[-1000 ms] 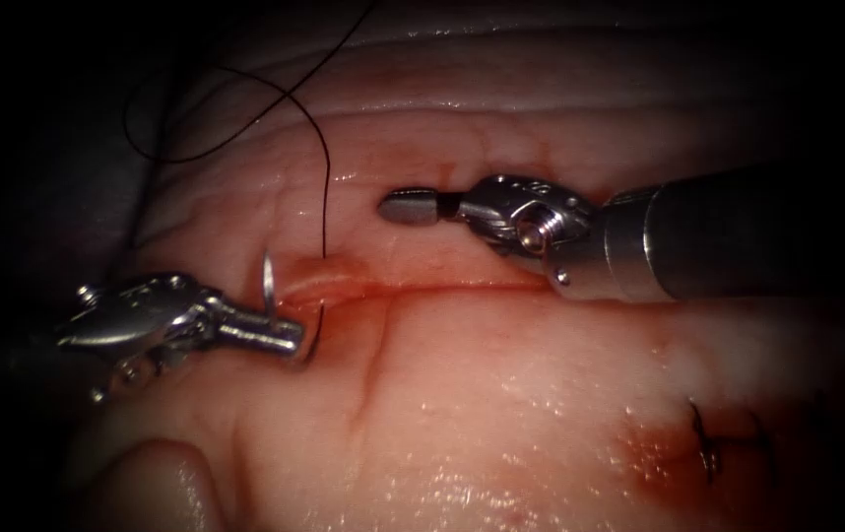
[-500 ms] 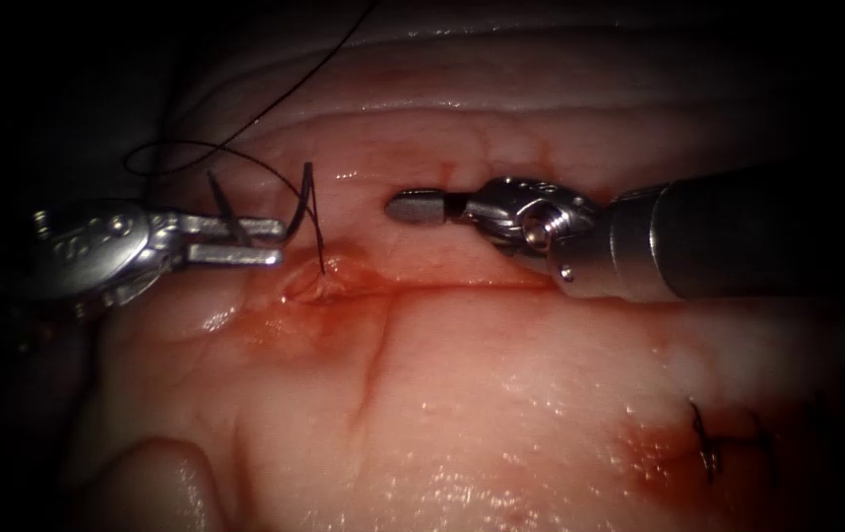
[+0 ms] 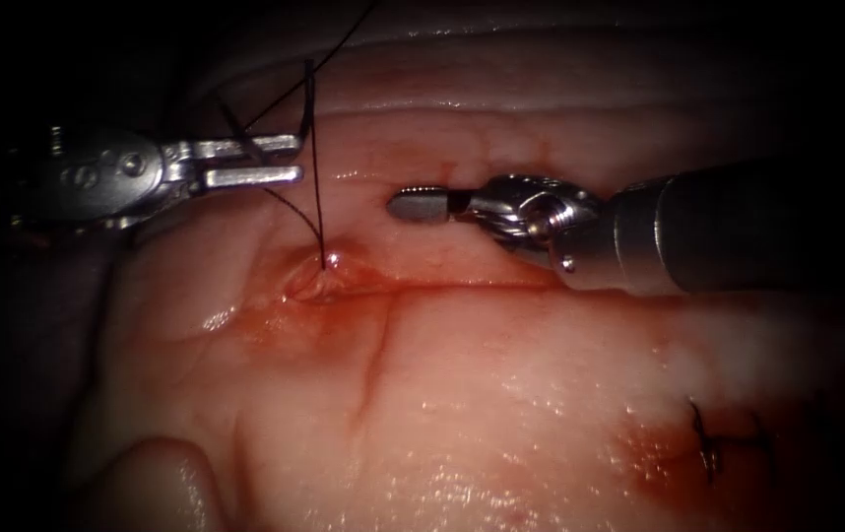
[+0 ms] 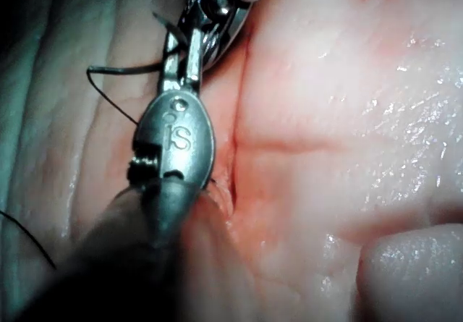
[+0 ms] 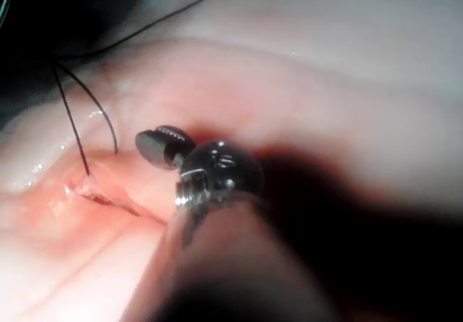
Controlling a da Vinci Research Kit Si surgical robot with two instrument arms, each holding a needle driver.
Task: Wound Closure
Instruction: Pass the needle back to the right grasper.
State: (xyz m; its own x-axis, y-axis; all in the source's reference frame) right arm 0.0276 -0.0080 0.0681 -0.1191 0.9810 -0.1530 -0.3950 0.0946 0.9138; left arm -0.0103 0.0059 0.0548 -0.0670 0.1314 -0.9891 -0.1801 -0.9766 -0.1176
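Endoscope view, from its left: the left arm's tool (image 3: 290, 161) lies level, up and away from the left end of the cut (image 3: 442, 286), and its two jaws show as parallel bars with a narrow slot between them, closed on the needle (image 3: 235, 126). The needle is a thin dark sliver crossing the jaws at a slant, clear of the tissue (image 3: 501, 394); which part of its curve is gripped cannot be told. Just past the jaw tips the needle's thread (image 3: 311, 167) end stands up dark, the thread running down from its top to a small raised spot (image 3: 327, 261) at the cut's left end, where it enters the tissue; a thinner strand loops away above the tool. Red fluid (image 3: 275, 315) stains the surface below that spot. Right of the thread, the right arm's tool (image 3: 413, 205) hangs just above the cut line, its jaws slightly parted and holding nothing. Well off towards the right arm's side sits a finished dark stitch (image 3: 713, 443). The left wrist view adds what the endoscope hides: the back of the left tool's wrist housing (image 4: 177, 137), stamped with letters that read like "IS", and the needle lying across the jaws ahead of it. The right wrist view shows the right tool's slightly parted jaws free of the thread (image 5: 72, 126), which drops into the tissue beside it.
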